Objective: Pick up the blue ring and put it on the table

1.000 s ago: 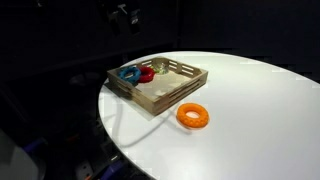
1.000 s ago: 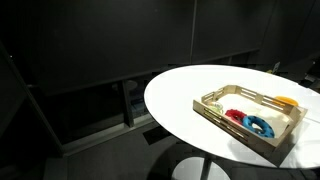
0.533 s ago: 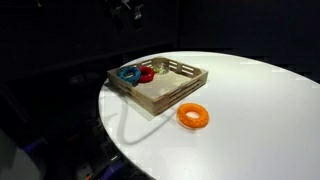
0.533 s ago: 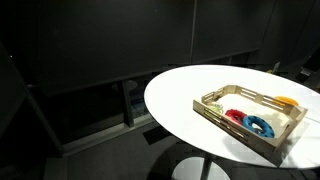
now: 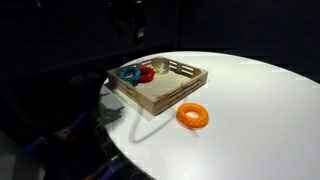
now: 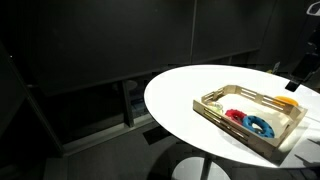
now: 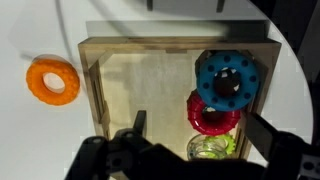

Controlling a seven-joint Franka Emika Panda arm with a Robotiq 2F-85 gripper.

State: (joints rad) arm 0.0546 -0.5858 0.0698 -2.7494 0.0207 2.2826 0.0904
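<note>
The blue ring (image 7: 229, 80) lies in a wooden tray (image 7: 140, 85), overlapping a smaller red ring (image 7: 213, 117). Both exterior views show it in the tray (image 5: 129, 73) (image 6: 262, 125). The round white table (image 5: 250, 100) (image 6: 180, 90) carries the tray. My gripper (image 7: 200, 132) is open and empty. It hangs above the tray with its fingers either side of the red ring and a green-and-clear object (image 7: 212, 148). In an exterior view the gripper (image 5: 128, 22) is dark and high above the tray.
An orange ring (image 5: 193, 115) (image 7: 53, 80) lies on the table beside the tray (image 5: 160, 90). It also shows in an exterior view (image 6: 287, 101) behind the tray (image 6: 225, 100). The surroundings are dark. The table edge curves close to the tray.
The arm has moved down a little over the tray. Part of it now shows at the right edge of an exterior view, and its shadow now falls on the table beside the tray.
</note>
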